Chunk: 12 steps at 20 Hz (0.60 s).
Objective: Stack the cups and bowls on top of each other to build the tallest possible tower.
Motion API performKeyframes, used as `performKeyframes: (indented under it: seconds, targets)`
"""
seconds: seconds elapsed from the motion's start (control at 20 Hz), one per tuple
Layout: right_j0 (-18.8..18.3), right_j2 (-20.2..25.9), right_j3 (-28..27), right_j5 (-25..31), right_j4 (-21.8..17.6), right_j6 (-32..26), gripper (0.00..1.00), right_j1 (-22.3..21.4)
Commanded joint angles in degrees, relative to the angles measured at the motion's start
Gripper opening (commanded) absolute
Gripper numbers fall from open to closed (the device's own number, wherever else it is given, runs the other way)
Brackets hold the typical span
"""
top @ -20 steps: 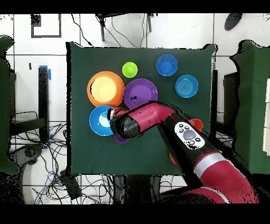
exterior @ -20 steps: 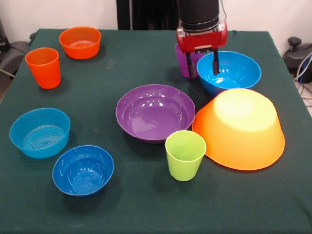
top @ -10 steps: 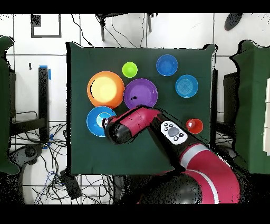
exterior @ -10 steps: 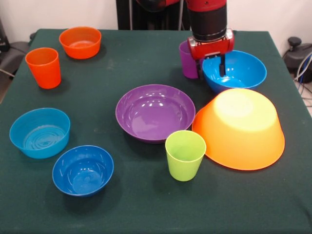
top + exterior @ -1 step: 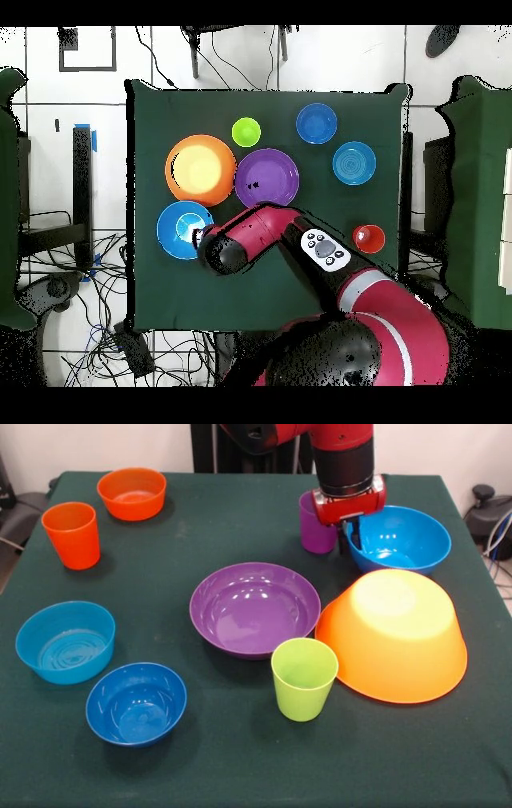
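Note:
My gripper (image 5: 353,534) is shut on the near-left rim of the large blue bowl (image 5: 400,538), one finger inside and one outside. From above, the gripper (image 5: 200,238) sits at the edge of that bowl (image 5: 178,228). A purple cup (image 5: 314,525) stands upright just left of the gripper. The orange-yellow bowl (image 5: 392,634) lies upside down in front of the blue bowl. The large purple bowl (image 5: 254,610) sits mid-table with a lime green cup (image 5: 304,680) before it. An orange cup (image 5: 72,534) stands far left.
A small orange bowl (image 5: 132,493) sits at the back left. A light blue bowl (image 5: 66,642) and a dark blue bowl (image 5: 136,702) rest at the front left. The table's right edge (image 5: 480,584) is close to the large blue bowl.
The gripper has moved right in the front view, and the large blue bowl has shifted right with it, away from the purple cup.

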Motion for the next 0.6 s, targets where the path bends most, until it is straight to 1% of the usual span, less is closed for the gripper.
performKeyframes:
  seconds: [0.05,0.25,0.35,0.5,0.6]
  targets:
    - [1.25,-2.52,-3.32,-1.95,-4.51,-3.86,0.0,1.25]
    - [0.96,-2.11,-3.25,-1.48,-3.26,-4.12,0.0,1.2]
    - [0.97,-1.89,-2.89,-0.12,-2.41,-4.45,0.0,0.24]
    - [-0.55,0.11,-1.56,1.2,0.27,-4.94,0.0,-1.29]
    - [-0.72,0.65,-0.76,1.72,1.99,-4.11,0.0,-3.03]
